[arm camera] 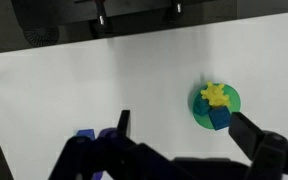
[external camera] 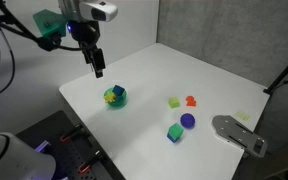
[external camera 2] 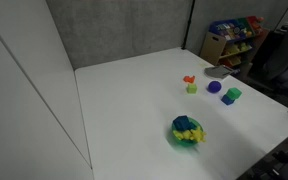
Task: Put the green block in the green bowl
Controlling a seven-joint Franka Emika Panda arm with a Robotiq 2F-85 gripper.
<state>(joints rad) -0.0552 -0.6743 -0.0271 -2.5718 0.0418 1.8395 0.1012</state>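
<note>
Green block (external camera: 174,133) down on a blue block on the white bench (external camera: 204,70), free of any grip, toward the bench edge nearest the camera in an exterior view. Just beside it, the purple ball (external camera: 187,120); touching or not, cannot tell. A little beyond the ball, 2 more small things close together: a paler yellow-green block (external camera: 174,102) and an orange piece (external camera: 191,101). Off toward the bench's corner, a grey flat object (external camera: 239,135).

Well apart from the green block, across bare bench top: the green bowl (external camera: 120,100), upright, already holding 2 blue pieces (arm camera: 219,118) and 1 yellow piece (arm camera: 215,94). Same layout in both exterior views, with the green block (external camera 2: 232,95) at the end of the small cluster and the green bowl (external camera 2: 187,142) alone.

Gripper (external camera: 98,70) up in the air above the far part of the bench, nearer the bowl than the block, touching nothing. In the wrist view, gripper (arm camera: 179,120) spread wide and empty, with the green bowl (arm camera: 197,108) beneath it, close to 1 finger (arm camera: 252,135).
</note>
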